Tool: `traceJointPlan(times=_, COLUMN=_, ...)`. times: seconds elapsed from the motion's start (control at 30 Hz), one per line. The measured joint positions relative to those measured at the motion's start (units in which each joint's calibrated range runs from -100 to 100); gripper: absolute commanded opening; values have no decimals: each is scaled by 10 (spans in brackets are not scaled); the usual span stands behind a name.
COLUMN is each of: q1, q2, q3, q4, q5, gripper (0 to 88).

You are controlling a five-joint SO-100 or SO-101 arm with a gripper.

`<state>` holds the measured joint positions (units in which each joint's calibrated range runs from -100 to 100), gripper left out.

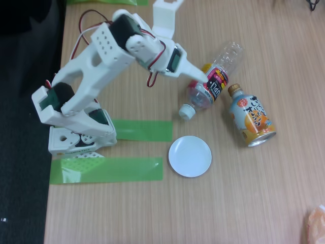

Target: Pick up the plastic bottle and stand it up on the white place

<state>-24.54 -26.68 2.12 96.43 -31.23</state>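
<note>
The plastic bottle (213, 81) lies on its side on the wooden table in the fixed view. It is clear and ribbed with a pink, red and yellow label, and its white cap points toward the lower left. The white place (190, 156) is a small round plate just below the cap, with nothing on it. My gripper (190, 40) is open. One finger (195, 73) points from well above over the bottle's label area, while the other jaw is swung up toward the top edge of the picture. The bottle is not between the jaws.
An orange-and-pale-blue can (251, 119) with a gold cap lies just right of the bottle. Two green tape strips (142, 130) (106, 169) lie left of the plate, near the arm's base (76, 137). The table's edge runs down the left side, beside a black floor.
</note>
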Motion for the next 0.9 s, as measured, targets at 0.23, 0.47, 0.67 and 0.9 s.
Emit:
traceJointPlan(times=0.23, q1=-42, q2=0, q3=96, q4=-1, q5=-16, gripper=372)
traceJointPlan(times=0.47, q1=-53, q2=0, q3=97, q4=-3, q5=-60, gripper=370)
traceJointPlan(times=0.67, q1=-56, q2=0, q3=97, q4=-17, q5=-114, gripper=370)
traceJointPlan(times=0.9, q1=-53, q2=0, q3=99, q4=-46, q5=-124, gripper=369)
